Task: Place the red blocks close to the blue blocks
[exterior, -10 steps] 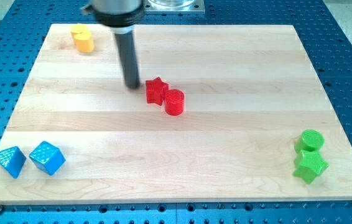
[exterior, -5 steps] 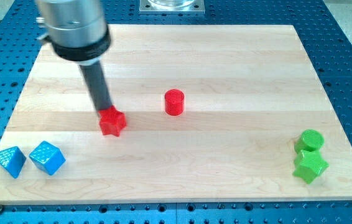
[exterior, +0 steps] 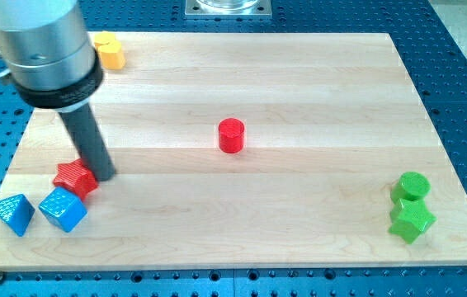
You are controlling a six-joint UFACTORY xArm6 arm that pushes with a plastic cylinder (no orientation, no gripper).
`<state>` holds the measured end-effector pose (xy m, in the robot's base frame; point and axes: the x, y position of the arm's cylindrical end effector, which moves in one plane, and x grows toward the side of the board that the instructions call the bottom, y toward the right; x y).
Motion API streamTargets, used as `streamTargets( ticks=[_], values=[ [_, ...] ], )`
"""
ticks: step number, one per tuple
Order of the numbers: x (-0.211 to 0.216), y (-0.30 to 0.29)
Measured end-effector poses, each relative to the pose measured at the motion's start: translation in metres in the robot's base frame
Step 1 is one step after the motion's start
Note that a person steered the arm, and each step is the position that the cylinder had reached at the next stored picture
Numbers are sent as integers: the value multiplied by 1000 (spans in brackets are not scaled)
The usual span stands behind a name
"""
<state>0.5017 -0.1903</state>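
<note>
A red star block (exterior: 74,178) lies at the view's lower left, touching the blue cube (exterior: 62,209) just below it. A blue wedge-shaped block (exterior: 12,214) sits left of the cube. My tip (exterior: 104,175) rests against the red star's right side. A red cylinder (exterior: 232,135) stands alone near the middle of the wooden board (exterior: 316,99), far to the right of my tip.
A yellow block (exterior: 110,50) sits at the board's top left corner, partly behind the arm. A green cylinder (exterior: 412,186) and a green star block (exterior: 412,220) stand together at the lower right.
My tip moved level toward the view's lower left, pushing the red star away from the red cylinder and up against the blue cube. The red cylinder stayed put after the first frame.
</note>
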Motion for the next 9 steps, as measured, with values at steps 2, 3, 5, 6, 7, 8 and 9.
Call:
streamTargets(
  ticks=[2,3,5,6,7,8,9],
  values=[
    [4,100],
    [4,199],
    [-65,270],
    [-63,158],
    [-51,61],
    [-7,-22],
    [-20,9]
  ],
)
